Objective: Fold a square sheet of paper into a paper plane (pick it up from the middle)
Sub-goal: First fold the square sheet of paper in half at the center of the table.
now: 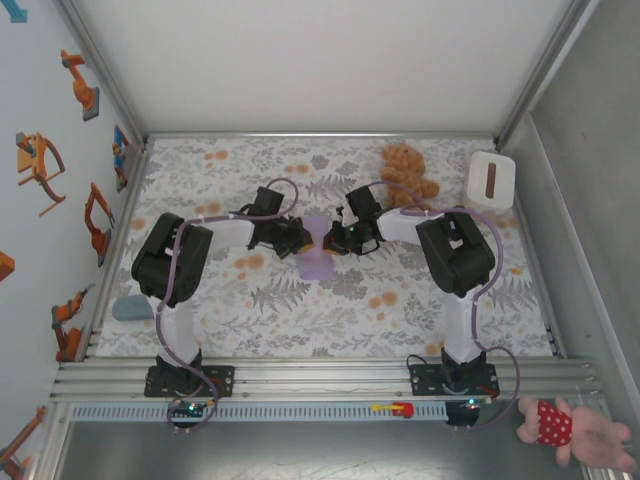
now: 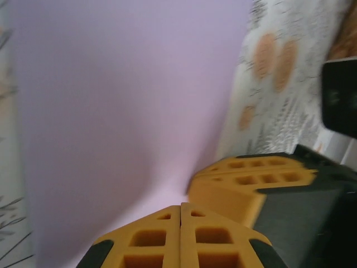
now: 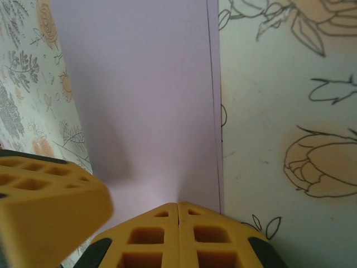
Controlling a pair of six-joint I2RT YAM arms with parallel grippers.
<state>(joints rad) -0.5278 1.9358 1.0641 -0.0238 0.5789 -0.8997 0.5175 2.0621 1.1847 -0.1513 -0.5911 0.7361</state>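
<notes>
1. On top of the thin lavender-purple square sheet of paper (image 1: 317, 258), the black left gripper (image 1: 298, 238) has its blocky orange fingers (image 2: 150, 240) pressed together on the paper with no gap. It seems to catch no edge. A sideways tug could drag the sheet askew.
2. The sheet lies at the middle of the flower-printed tablecloth (image 1: 400, 290), between the two grippers and partly covered by them. In the right wrist view two edges run side by side, so it looks doubled over.
   - If the arms draw apart, the paper could tear under the fingertips.
   - If they crowd together, it could buckle and take a stray crease.
   - If the layers slide over each other, any fold pressed now would come out skewed.
3. The black right gripper (image 1: 336, 240) is likewise shut, its fingertips on top of the paper, and its orange fingers sit just beside the left ones. With so little room, a small inward or twisting move could knock the fingers together and jolt the sheet aside.
4. Farther right, the fuzzy brown teddy bear (image 1: 408, 172) and the white rectangular box (image 1: 491, 180) stand well apart from the sheet. I judge that even a small move of the right arm could catch the bear.
</notes>
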